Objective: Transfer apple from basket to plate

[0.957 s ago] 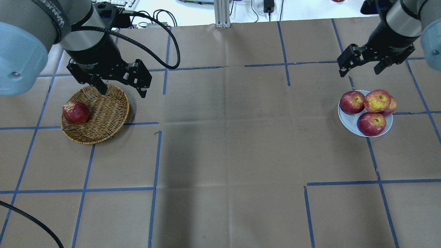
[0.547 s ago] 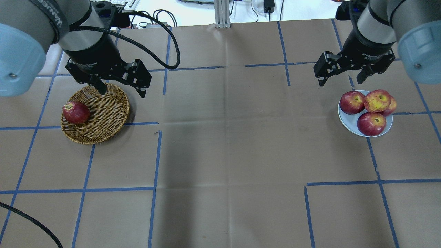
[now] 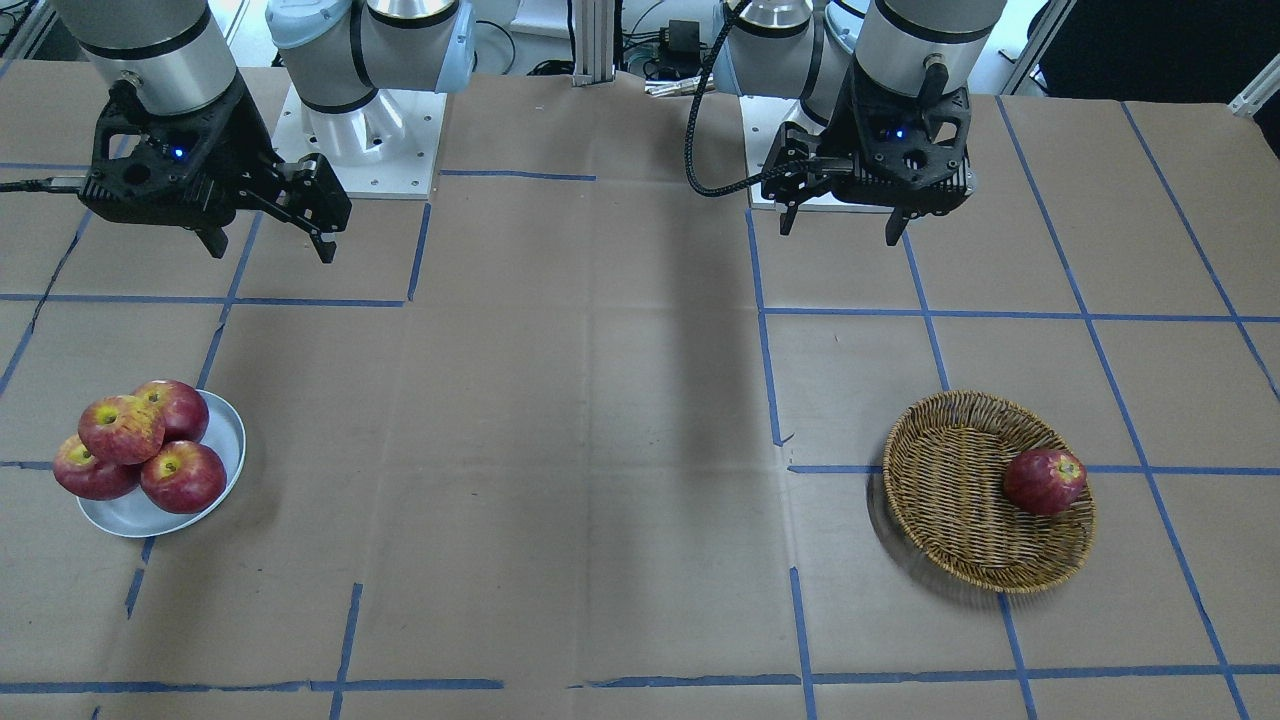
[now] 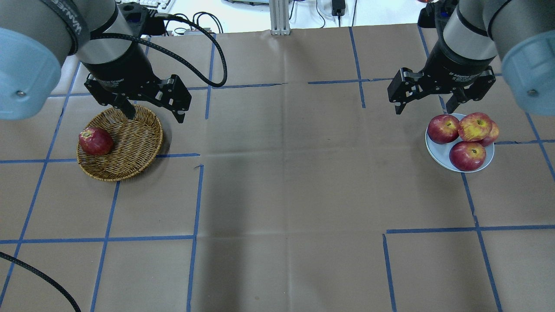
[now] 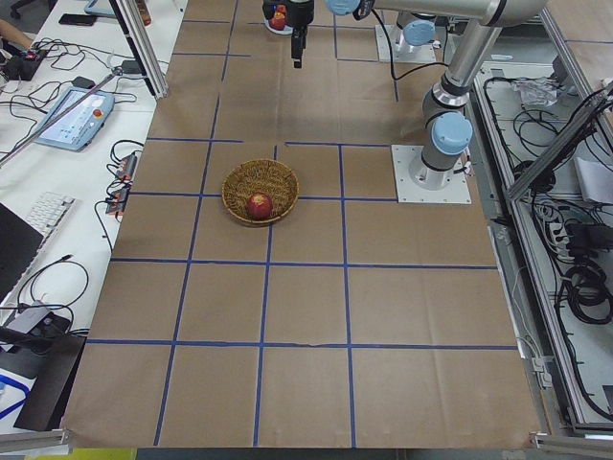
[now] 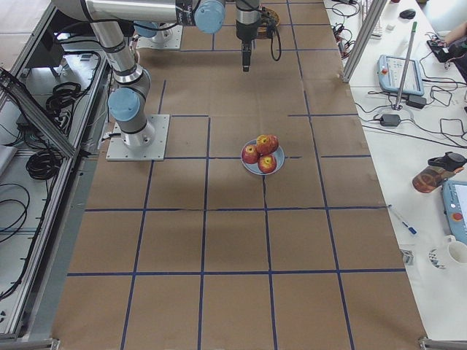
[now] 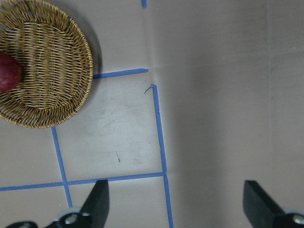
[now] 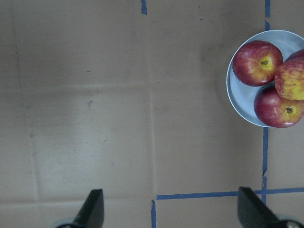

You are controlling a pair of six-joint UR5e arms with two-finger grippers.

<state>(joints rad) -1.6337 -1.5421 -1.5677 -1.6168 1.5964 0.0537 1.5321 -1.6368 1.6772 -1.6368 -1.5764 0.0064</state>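
Note:
The lighter, streaked apple (image 4: 475,126) lies on top of three darker apples on the pale plate (image 4: 437,152), also seen in the front view (image 3: 120,428) and the right wrist view (image 8: 292,78). A deep-red apple (image 4: 95,141) lies at the left side of the wicker basket (image 4: 134,138). My left gripper (image 4: 155,118) is open and empty, high just off the basket's near right rim. My right gripper (image 4: 424,110) is open and empty, high, just to the near left of the plate.
Brown paper with blue tape lines covers the table (image 4: 282,182). A black cable (image 4: 217,56) hangs from the left wrist. The two arm bases (image 3: 360,130) stand at the robot's side of the table.
My right gripper has swung left and toward the near side, ending beside the plate. My left gripper has barely moved. No apple has moved.

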